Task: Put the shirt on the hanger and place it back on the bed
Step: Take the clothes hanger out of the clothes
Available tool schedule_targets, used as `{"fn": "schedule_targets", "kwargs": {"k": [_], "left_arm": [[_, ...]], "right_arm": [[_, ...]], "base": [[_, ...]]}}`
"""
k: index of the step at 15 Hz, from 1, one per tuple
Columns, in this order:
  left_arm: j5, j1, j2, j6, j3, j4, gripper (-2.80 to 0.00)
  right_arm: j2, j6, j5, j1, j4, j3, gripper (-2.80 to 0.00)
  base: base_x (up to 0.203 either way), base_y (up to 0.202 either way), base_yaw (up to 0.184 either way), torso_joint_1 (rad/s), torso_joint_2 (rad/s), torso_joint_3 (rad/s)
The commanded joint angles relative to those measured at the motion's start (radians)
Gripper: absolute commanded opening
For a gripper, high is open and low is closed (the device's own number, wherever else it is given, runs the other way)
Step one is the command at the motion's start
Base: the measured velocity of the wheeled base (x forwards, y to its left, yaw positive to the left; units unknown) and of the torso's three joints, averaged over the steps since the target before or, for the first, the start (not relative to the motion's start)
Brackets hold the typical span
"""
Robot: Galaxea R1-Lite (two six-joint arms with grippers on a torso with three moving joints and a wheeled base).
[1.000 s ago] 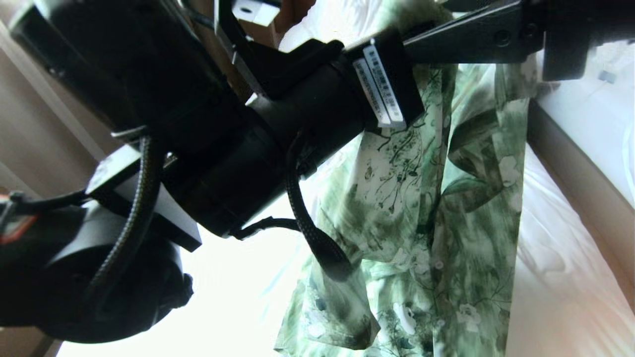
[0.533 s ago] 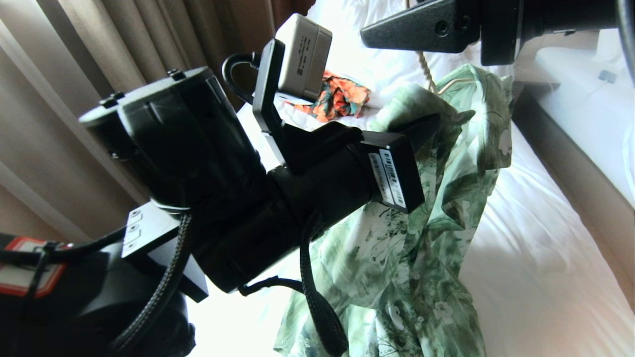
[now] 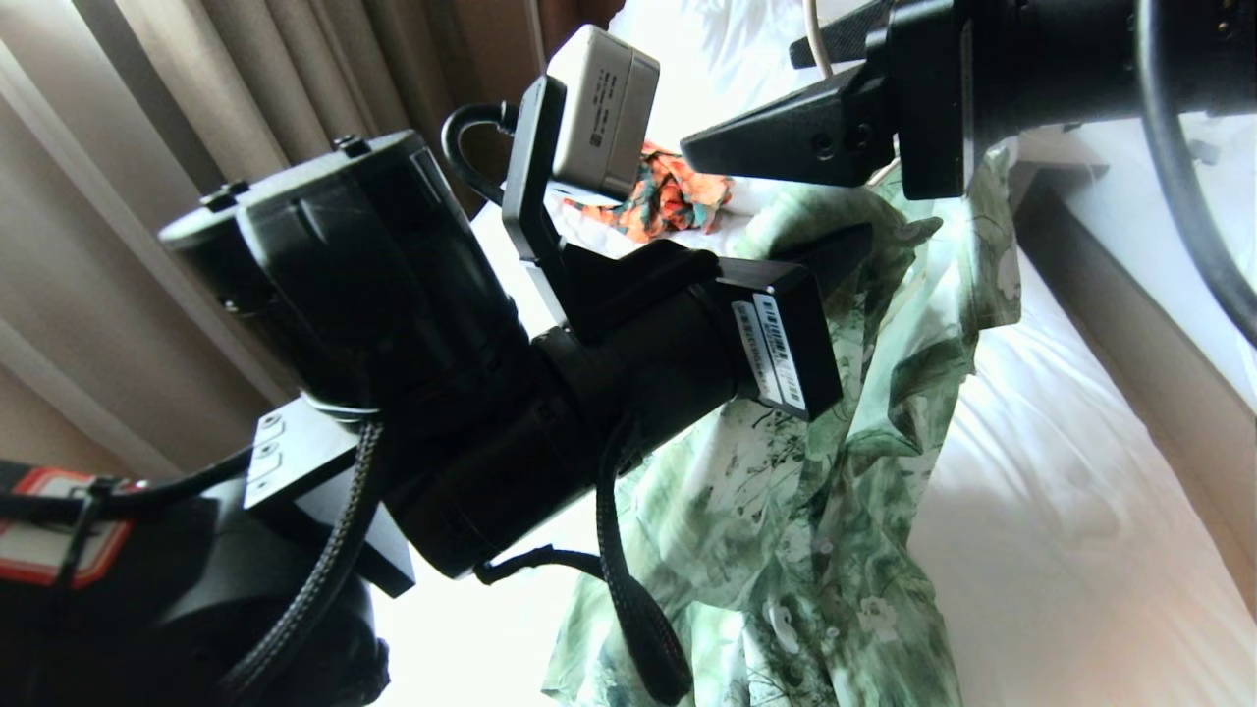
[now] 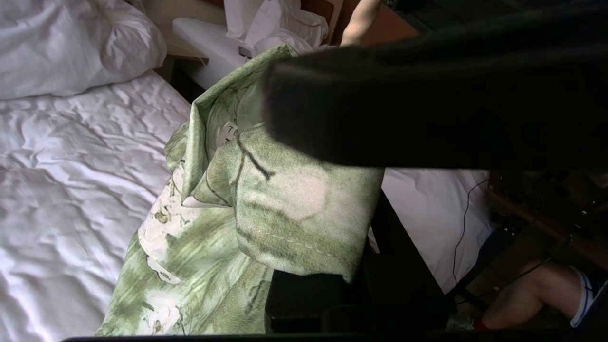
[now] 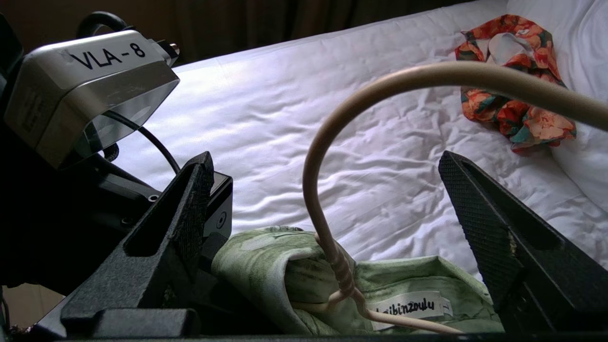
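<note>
Nearest the head camera, from about eight o'clock in toward the centre, the black left arm fills the view, and the left gripper (image 3: 835,257) at its end has its fingers pressed together on a fold of the short-sleeved pale green shirt with dark leaf and white flower print (image 3: 835,511), up by the collar. The left wrist view shows that bunched fold draped over the dark finger, with the white neck label just behind it. From that pinch the cloth hangs limp toward six o'clock and pools in soft creases on the wrinkled white sheet of the bed (image 3: 1061,530). I judge it light, floppy and a little slippery; it will sag and slide wherever nothing supports it, so a hold on doubled cloth at collar or shoulder seam looks safest.

Just beyond, at about one o'clock, the right gripper (image 5: 323,190) hovers with its fingers spread wide, the curved hook of the thin cream-white wire hanger (image 5: 327,247) standing between them and untouched by either. The hanger's twisted neck rises from inside the collar, beside the label. The wire looks stiff, thin and smooth; the twisted neck, where the grip cannot roll, seems the best place to take it.

Farther off, at about twelve o'clock, a crumpled orange-and-green floral garment (image 3: 673,201) lies on the sheet near the pillow.
</note>
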Motion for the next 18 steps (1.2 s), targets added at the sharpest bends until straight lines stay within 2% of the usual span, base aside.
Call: {"fn": "schedule_targets", "kwargs": {"k": [1,11,15,18], "left_arm": [[0.000,0.000,0.000,-0.001,-0.001,-0.005,-2.80],[0.003,0.001,-0.042,0.010,0.013,0.021,-2.80],[-0.041,0.005,-0.123,0.037,0.035,0.186,-2.80],[-0.046,0.017,-0.121,0.031,0.041,0.183,-2.80]], "right_arm": [[0.027,-0.002,0.000,0.001,-0.001,-0.002,-2.80],[0.048,0.004,-0.001,-0.003,-0.026,-0.008,-2.80],[0.053,0.013,-0.004,-0.002,-0.028,-0.008,-2.80],[0.051,0.015,-0.004,-0.003,-0.029,-0.008,-2.80]], "base": [[0.000,0.000,0.000,0.000,0.00,0.000],[0.000,0.000,0.000,0.000,0.00,0.000],[0.000,0.000,0.000,0.000,0.00,0.000],[0.000,0.000,0.000,0.000,0.00,0.000]]}}
